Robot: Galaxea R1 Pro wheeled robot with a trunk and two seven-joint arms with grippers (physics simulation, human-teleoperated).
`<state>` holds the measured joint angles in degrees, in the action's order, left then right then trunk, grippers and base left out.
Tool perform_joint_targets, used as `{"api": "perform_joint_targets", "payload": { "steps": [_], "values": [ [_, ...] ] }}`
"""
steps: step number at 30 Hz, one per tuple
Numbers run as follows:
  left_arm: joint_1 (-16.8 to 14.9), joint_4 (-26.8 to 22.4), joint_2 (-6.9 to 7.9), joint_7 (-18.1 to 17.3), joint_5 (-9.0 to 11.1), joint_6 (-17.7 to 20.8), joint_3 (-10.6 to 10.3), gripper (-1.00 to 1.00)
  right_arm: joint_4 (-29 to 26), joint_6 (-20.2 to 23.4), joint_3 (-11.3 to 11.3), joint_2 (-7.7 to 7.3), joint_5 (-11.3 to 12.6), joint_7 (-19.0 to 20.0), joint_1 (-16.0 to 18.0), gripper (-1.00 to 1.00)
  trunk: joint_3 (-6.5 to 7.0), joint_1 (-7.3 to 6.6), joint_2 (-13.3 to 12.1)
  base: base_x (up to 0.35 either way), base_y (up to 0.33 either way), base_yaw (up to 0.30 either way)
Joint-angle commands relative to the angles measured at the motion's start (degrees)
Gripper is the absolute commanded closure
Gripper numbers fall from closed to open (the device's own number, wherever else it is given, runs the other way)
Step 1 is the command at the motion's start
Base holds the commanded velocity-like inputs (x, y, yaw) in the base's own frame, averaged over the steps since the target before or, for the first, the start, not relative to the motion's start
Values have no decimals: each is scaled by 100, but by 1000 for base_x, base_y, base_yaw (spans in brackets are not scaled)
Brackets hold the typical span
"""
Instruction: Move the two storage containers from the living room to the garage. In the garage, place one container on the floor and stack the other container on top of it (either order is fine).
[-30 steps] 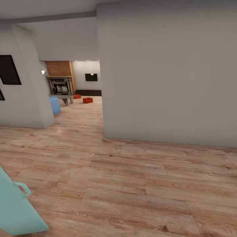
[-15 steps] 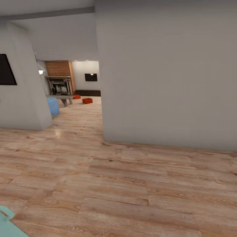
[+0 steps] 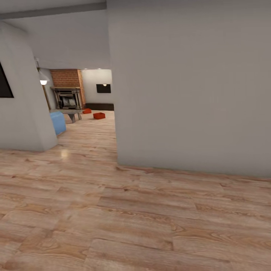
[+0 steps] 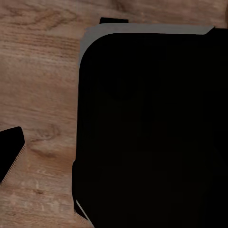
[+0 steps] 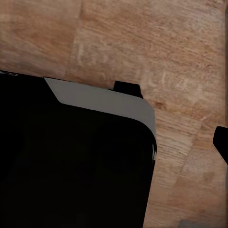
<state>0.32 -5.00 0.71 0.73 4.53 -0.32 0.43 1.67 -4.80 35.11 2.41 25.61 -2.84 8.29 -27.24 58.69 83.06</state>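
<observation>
The two containers (image 3: pixel 99 115) (image 3: pixel 87 111) are too small to show detail. A wall (image 3: pixel 188 86) hides the right of the living room. A dark body (image 4: pixel 152 128) blocks most of each wrist view.

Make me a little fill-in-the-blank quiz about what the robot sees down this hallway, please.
1. The two orange-red rectangular tubs rest on the light ____ plank floor.
2. The fireplace beyond them is framed in red ____.
3. The padded seat by the white wall corner is coloured ____.
4. A large plain ____ wall blocks the view's right side.

Missing words: wood; brick; blue; white
</observation>
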Motion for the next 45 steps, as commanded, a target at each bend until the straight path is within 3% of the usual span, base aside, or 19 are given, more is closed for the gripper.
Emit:
{"api": "perform_joint_targets", "payload": {
  "steps": [1, 26, 45],
  "values": [
    [3, -10, 0, 6, 48, -3, -1, -100, 18, -30, 48, 5, 49, -6, 6, -100, -5, 3, 2, 323, 0, 0],
    [3, 11, -26, 0, 57, -30, 115, -100, 18, -20, 48, -25, 41, -6, 6, -100, -5, 3, 2, 323, 0, 1],
    [3, 10, -35, 1, 48, -47, 115, -100, 18, -39, 47, -21, 41, -6, 6, -100, -5, 3, 2, 323, 0, 255]
  ]
}}
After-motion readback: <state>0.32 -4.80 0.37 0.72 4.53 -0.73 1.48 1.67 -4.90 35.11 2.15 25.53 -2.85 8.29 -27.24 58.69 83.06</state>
